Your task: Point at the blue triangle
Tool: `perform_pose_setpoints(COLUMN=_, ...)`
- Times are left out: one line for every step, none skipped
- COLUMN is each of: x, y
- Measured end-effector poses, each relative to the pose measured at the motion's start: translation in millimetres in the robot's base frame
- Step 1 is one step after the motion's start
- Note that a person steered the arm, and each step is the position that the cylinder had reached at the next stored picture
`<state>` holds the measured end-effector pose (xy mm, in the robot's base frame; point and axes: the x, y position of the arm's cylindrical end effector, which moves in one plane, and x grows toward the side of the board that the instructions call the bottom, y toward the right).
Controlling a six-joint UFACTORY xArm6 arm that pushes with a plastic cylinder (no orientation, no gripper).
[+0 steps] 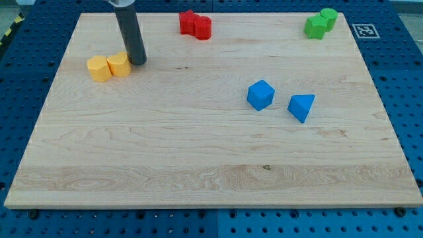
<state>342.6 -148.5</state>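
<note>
The blue triangle (301,106) lies on the wooden board (198,145) at the view's right of centre. A blue cube-like block (260,94) sits just to its left, apart from it. My tip (138,62) rests on the board at the upper left, right beside the two yellow blocks (109,67) and far to the left of the blue triangle.
Two red blocks (195,25) touch each other at the top centre. Two green blocks (321,22) sit at the top right corner. A black-and-white marker tag (365,30) lies off the board's top right edge, on the blue perforated table.
</note>
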Motion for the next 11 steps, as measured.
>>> perform_pose_setpoints(x=0, y=1)
perform_pose_setpoints(x=2, y=9)
perform_pose_setpoints(x=3, y=10)
perform_pose_setpoints(x=3, y=10)
perform_pose_setpoints(x=-9, y=23)
perform_pose_setpoints(x=-14, y=92)
perform_pose_setpoints(x=12, y=203)
perform_pose_setpoints(x=60, y=319)
perform_pose_setpoints(x=108, y=400)
perform_pose_setpoints(x=114, y=402)
perform_pose_setpoints(x=118, y=378)
